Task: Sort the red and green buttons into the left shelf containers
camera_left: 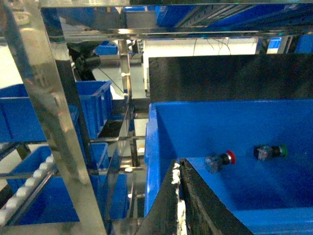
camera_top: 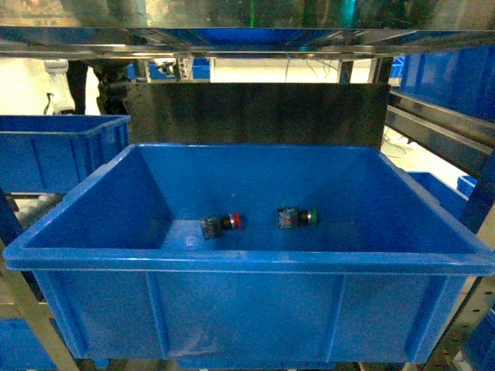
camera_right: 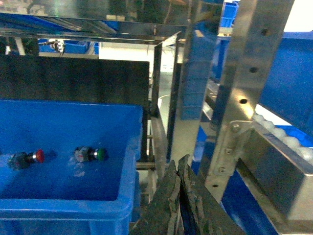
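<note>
Two buttons lie on their sides on the floor of a big blue bin (camera_top: 247, 259) right in front of me. The red button (camera_top: 224, 224) is on the left and the green button (camera_top: 298, 217) on the right, a short gap between them. The left wrist view shows the red button (camera_left: 220, 160) and the green button (camera_left: 270, 152) beyond my left gripper (camera_left: 178, 165), which is shut and empty at the bin's near left corner. My right gripper (camera_right: 179, 161) is shut and empty outside the bin's right wall; the green button (camera_right: 90, 154) lies to its left. A left shelf container (camera_top: 54, 154) stands further left.
Shiny metal shelf posts (camera_left: 54, 122) stand between the big bin and the left bins (camera_left: 29, 117). A metal upright (camera_right: 244, 98) and a roller rail (camera_right: 283, 137) flank my right gripper. A black panel (camera_top: 263, 112) backs the bin, and a shelf (camera_top: 247, 39) runs overhead.
</note>
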{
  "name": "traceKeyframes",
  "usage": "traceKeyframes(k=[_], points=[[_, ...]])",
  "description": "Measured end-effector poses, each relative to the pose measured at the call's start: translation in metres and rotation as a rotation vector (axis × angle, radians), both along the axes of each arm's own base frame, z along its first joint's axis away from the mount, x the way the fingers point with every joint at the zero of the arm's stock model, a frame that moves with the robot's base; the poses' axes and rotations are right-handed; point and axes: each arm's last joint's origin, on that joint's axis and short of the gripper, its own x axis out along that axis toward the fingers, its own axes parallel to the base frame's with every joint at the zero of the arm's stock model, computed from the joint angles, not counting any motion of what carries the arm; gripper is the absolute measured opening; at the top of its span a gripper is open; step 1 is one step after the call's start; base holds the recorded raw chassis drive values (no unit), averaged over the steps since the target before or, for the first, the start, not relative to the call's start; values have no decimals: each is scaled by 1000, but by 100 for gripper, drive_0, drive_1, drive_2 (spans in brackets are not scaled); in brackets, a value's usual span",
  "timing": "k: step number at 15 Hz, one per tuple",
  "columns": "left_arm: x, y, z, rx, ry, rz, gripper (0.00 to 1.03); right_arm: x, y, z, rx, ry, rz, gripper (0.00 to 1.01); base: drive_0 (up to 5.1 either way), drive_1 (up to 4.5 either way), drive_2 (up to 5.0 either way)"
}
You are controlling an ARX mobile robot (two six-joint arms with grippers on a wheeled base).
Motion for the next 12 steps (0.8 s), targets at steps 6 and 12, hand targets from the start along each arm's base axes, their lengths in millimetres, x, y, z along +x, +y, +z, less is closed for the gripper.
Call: traceKeyframes(k=[6, 12], points=[[-28, 11, 9, -4, -30, -6, 2, -25, 1, 1, 0, -4, 10, 2, 0, 0, 0], [-47, 11, 17, -4, -62, -7, 2, -42, 1, 8, 0, -28, 10, 2, 0, 0, 0]])
